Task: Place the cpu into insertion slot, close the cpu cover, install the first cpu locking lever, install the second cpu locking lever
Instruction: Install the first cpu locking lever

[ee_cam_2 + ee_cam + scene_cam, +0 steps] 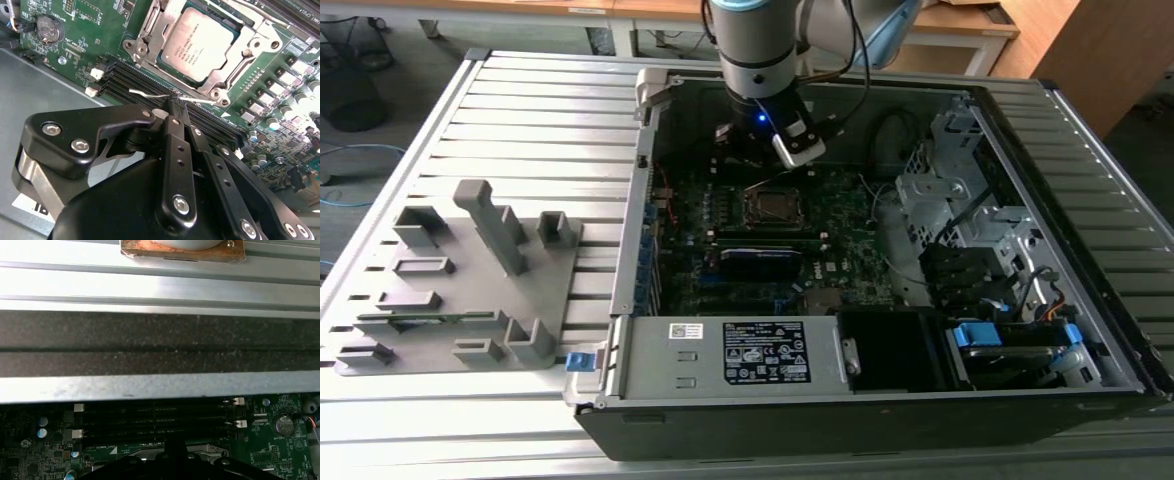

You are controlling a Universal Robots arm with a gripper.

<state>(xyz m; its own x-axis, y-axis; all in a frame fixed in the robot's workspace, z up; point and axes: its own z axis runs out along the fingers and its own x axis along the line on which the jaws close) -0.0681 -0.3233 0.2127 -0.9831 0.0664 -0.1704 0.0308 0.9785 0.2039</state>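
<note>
**CPU seated; pincer clenched at the slot edge**

The open computer case (854, 425) lies flat on the desk (520, 120), so the insertion slot (774, 205) faces up. The cpu (197, 42) sits in the slot, with the cpu cover (152, 35) lying flat around it. The arm (754, 50) points almost straight down just beside the slot. The pincer (177, 105) is clenched with its tips at a thin lever wire (147, 93); whether the wire is pinched cannot be told.

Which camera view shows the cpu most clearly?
The second wrist view: the cpu lies close and large, its silver top framed by the cpu cover. The exterior view gives the cpu as a small far square. The first wrist view looks at the memory slots beside it.
</note>
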